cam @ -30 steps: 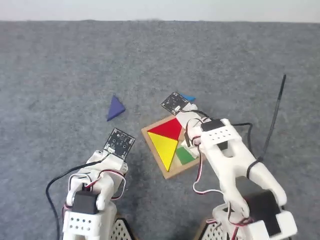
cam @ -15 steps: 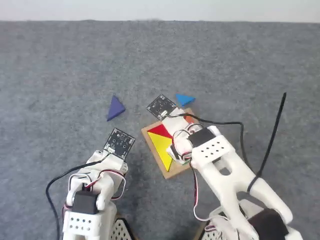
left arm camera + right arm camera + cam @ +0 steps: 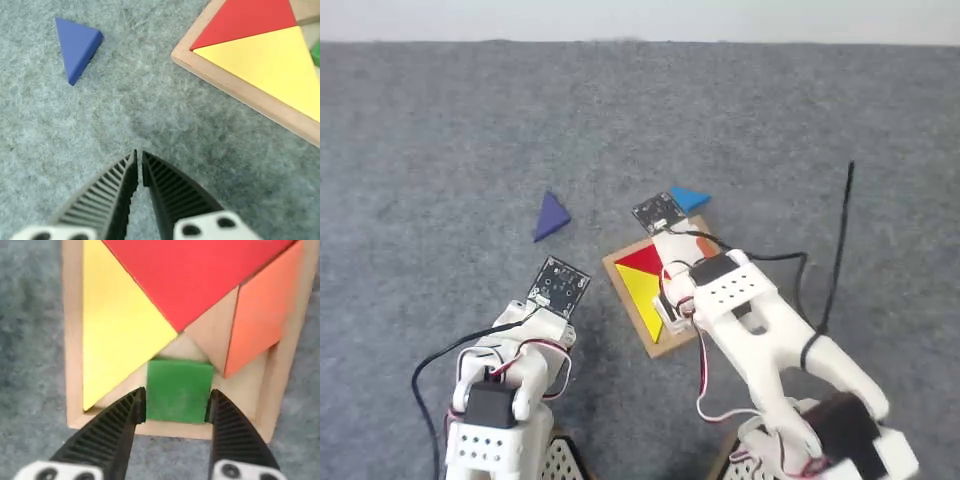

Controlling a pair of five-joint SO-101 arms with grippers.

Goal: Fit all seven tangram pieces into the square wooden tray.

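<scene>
- My right end effector (image 3: 176, 395) is clamped on the green square (image 3: 177, 407), one finger tight against each side.
- Green square lies flat inside the wooden tray (image 3: 72, 315), near one rim, between the yellow triangle (image 3: 115, 335) and the orange piece (image 3: 260, 305), close to the red triangle (image 3: 195, 275) corner.
- My left end effector (image 3: 139, 157) hangs over the bare grey tabletop (image 3: 60, 130), fingers almost together, holding nothing.
- Dark blue triangle (image 3: 75, 42) lies on the tabletop, well apart from the tray.
- Light blue triangle (image 3: 690, 200) lies on the tabletop just beyond the tray's far corner.
</scene>
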